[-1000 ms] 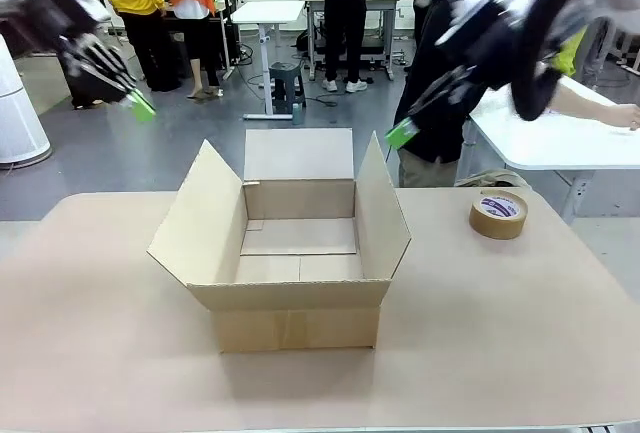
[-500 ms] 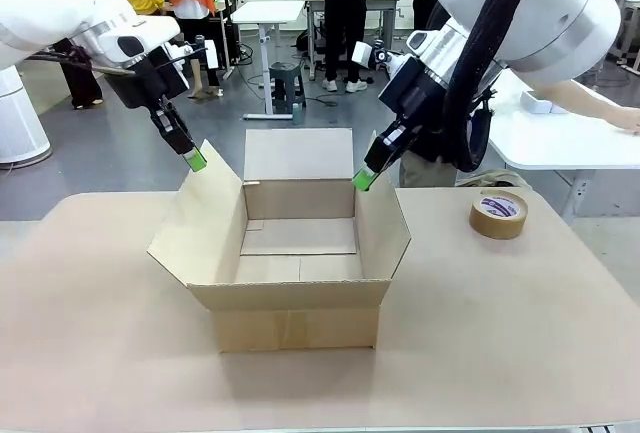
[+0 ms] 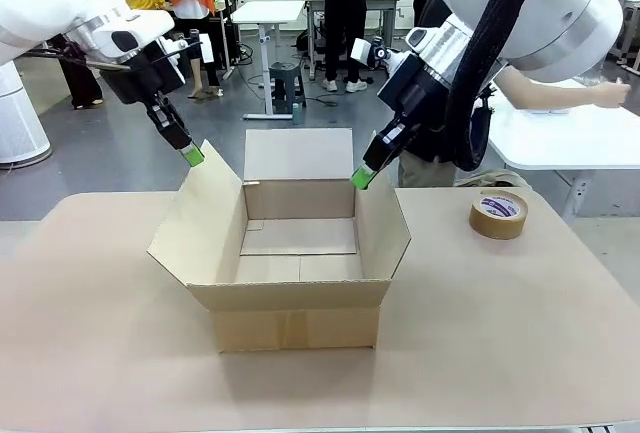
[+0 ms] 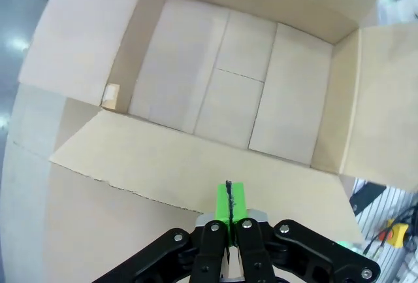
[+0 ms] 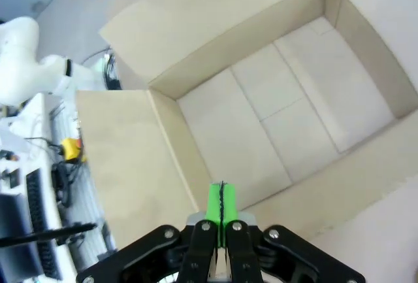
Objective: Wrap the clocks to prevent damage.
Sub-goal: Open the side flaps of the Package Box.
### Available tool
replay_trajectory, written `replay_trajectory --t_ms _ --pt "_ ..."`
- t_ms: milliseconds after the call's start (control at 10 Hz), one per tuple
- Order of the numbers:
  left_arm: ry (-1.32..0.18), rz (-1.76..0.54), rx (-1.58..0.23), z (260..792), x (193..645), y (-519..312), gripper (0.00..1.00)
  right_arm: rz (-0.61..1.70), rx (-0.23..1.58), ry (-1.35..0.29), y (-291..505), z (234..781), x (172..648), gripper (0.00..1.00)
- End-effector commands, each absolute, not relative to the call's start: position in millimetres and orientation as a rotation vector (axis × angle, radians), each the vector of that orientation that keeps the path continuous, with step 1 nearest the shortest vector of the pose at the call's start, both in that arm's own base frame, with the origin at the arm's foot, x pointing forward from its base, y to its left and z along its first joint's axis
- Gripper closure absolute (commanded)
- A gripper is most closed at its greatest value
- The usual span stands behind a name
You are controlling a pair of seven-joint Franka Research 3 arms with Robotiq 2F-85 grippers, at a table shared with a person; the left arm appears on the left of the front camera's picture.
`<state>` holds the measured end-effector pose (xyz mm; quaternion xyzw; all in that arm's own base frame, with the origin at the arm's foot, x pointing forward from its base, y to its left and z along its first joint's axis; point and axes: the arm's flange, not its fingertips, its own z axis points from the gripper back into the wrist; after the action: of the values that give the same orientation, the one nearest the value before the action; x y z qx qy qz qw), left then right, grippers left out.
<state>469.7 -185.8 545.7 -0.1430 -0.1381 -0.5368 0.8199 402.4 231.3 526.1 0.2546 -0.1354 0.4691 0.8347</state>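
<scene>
The clocks are out of view. An open cardboard box stands in the middle of the table, empty, with its flaps spread; its bare floor also shows in the wrist views. My left gripper hangs shut just above the top edge of the box's left flap, its green pads pressed together with nothing between them. My right gripper is shut too, pads together, right at the upper edge of the right flap.
A roll of brown tape lies on the tan table at the right. Behind it, a person's arm stretches over a white table. Other people stand farther back in the room.
Both arms have swung down from high at the picture's sides to the box's flaps. Over the last half second they barely moved. The person's arm has lifted.
</scene>
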Motion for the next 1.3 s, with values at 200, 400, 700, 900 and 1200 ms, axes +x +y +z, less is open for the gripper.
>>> replay_trajectory --t_ms 200,400,700,900,1200 --pt "-0.386 -0.822 -0.044 551 449 -238 1.00 0.802 0.352 -0.266 262 540 384 0.99" --pt "-0.266 -0.691 0.084 546 447 -255 1.00 0.713 0.287 -0.216 271 548 388 0.99" --pt "-0.108 -0.566 0.165 523 459 -263 1.00 0.629 0.143 -0.128 281 524 397 0.99" --pt "-0.088 -0.549 0.125 516 468 -262 1.00 0.606 0.118 -0.088 287 504 407 0.99" --pt "-0.071 -0.520 0.110 510 482 -254 1.00 0.575 0.078 -0.073 281 493 417 0.99"
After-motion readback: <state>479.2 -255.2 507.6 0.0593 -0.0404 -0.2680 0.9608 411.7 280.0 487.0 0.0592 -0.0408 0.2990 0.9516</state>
